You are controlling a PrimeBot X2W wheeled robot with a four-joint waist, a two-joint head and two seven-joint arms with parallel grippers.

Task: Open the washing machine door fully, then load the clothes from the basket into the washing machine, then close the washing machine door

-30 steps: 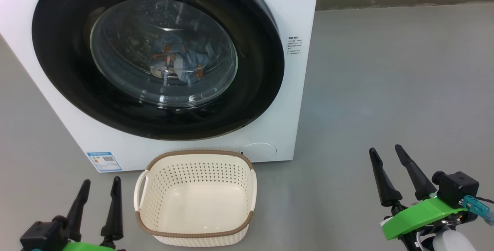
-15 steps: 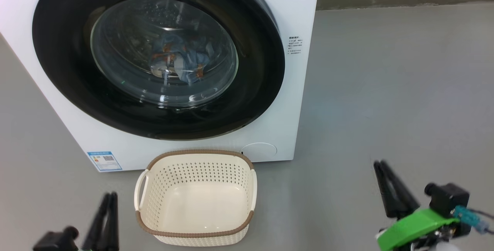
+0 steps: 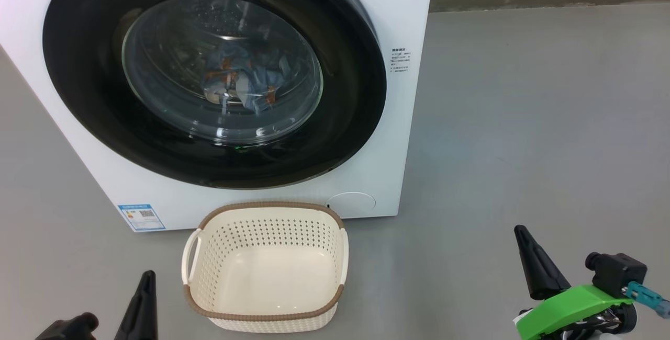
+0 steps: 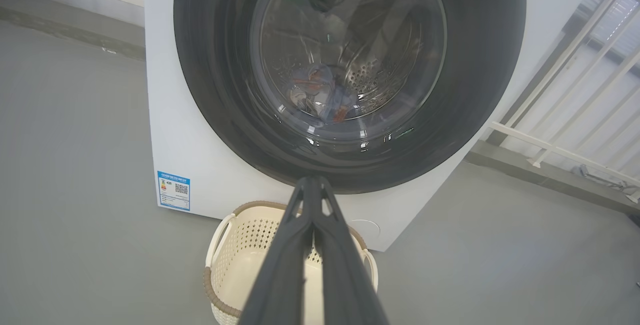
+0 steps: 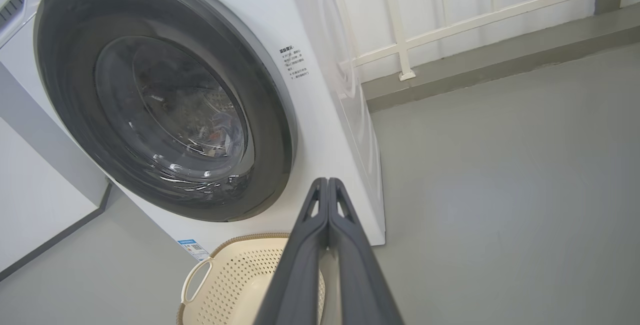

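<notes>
Where the head camera looks down, door point(image 3: 361, 94): shut flat against the front of the washer point(image 3: 408, 10), with no gap showing round its black ring.
Head view, clothes point(image 3: 246, 81): a blue and orange bundle behind the glass point(image 3: 172, 47), inside the washer's drum point(image 3: 209, 13).
Head view, basket point(image 3: 272, 207): empty, on the floor point(image 3: 523, 120) just in front of the washer, below the door.
Head view, left gripper point(image 3: 148, 277): fingers pressed together on nothing, low beside the basket and well clear of the washer.
Head view, right gripper point(image 3: 521, 231): fingers pressed together and empty, over bare floor off the washer's right front corner.
Left wrist view, left gripper point(image 4: 312, 180): closed tip to tip and aimed at the lower edge of the washer's door, with nothing between the fingers.
Left wrist view, clothes: low in the washer's drum; no cloth seems caught at the door's rim.
Right wrist view, right gripper point(image 5: 327, 181): closed and empty, pointing at the washer's lower front.
Right wrist view, door: lies flush with the washer's front.
Step in hand: loading and closing look done; what is left is probably drawing back from the washer.
Doing it well: move both arms away low and slow, missing the basket and the door.
Latch: I cannot tell whether it has caught; a gentle press on the black ring, not the glass, would settle it.
</notes>
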